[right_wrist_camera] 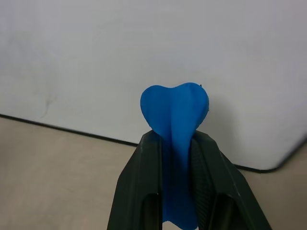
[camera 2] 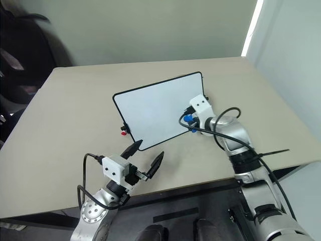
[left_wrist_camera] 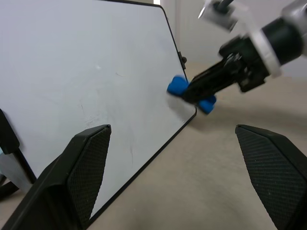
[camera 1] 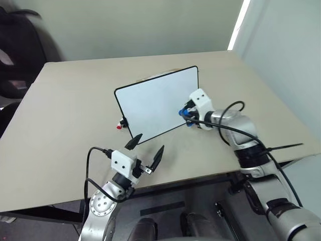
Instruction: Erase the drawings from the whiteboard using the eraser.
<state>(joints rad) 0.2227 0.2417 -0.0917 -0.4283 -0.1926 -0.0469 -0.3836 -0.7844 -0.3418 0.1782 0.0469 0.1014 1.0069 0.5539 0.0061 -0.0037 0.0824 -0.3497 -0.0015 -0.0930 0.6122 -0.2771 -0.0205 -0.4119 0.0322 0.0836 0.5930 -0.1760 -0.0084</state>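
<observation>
Right hand [camera 1: 187,116] is clamped on the blue eraser [right_wrist_camera: 175,112], held at the whiteboard [camera 1: 155,102] near its right corner; no drawings are discernible there. Left hand [camera 1: 149,150], open, waits off the near edge.

**Count of things on the table**

One whiteboard [camera 1: 155,103] is propped up on one table [camera 1: 65,115]. One blue eraser [right_wrist_camera: 175,115] is sitting pinched in the right gripper [camera 1: 186,116]. Two grippers are showing, the left gripper [camera 1: 148,150] being the second. One small red-tipped marker piece [camera 1: 120,125] is resting beside the board's edge.
</observation>
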